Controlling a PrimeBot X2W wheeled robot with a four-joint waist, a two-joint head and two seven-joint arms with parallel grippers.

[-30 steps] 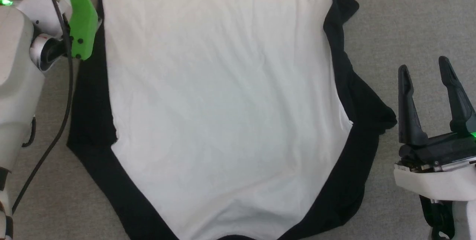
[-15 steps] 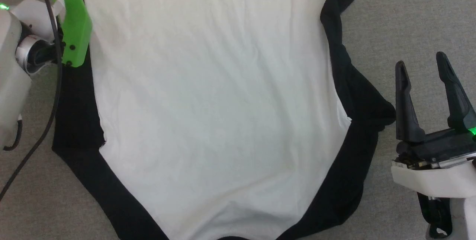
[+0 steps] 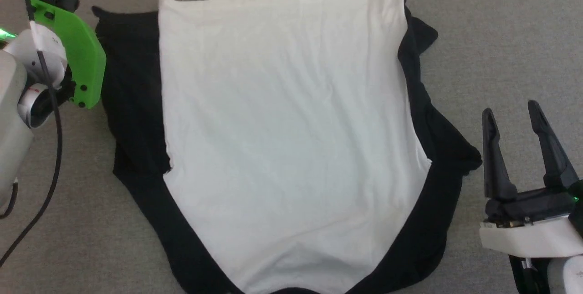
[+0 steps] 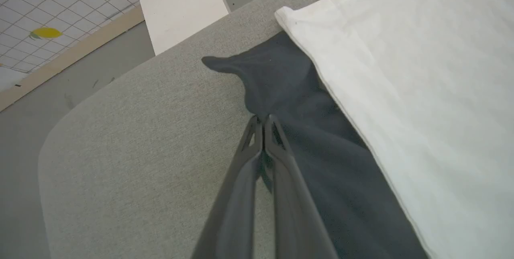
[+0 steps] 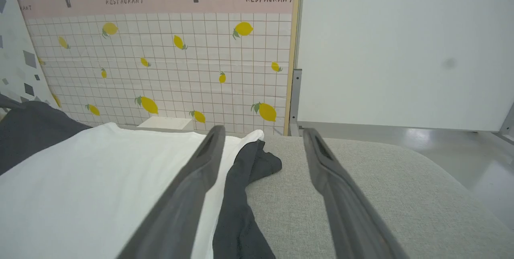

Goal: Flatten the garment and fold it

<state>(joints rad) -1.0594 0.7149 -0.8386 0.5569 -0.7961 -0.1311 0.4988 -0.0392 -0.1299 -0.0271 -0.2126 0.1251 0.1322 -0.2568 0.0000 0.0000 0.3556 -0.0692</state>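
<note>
**Left tool closes on the sleeve edge**

Since a second ago the left tool [image 4: 263, 119] has gone from spread to pressed together, and the head camera has swung up, so the garment's far hem is now in sight. The tips meet right at the outer edge of the black sleeve [image 4: 289, 90] and seem to pinch a small fold of it. The dark cloth narrows up to them. A green bracket [image 3: 77, 52] sits on that wrist, with a black cable [image 3: 52, 148] hanging below it.

The right tool [image 3: 510, 108] stands spread and holds nothing, above bare surface just off the garment's other black sleeve.

The garment [image 3: 282, 125] lies flat between the two tools. Its white body is smooth, with black cloth bunched along both sides.

It rests on a grey fabric-covered worktop [image 3: 501, 20] with rounded corners. Ahead of the left tool there is bare worktop out to the corner, then grey floor [image 4: 20, 138] and a white board [image 4: 180, 6]. Ahead of the right tool the worktop is open to its far edge. Beyond that are a tiled wall with a lemon print [image 5: 180, 70] and a plain white panel [image 5: 401, 50].
</note>
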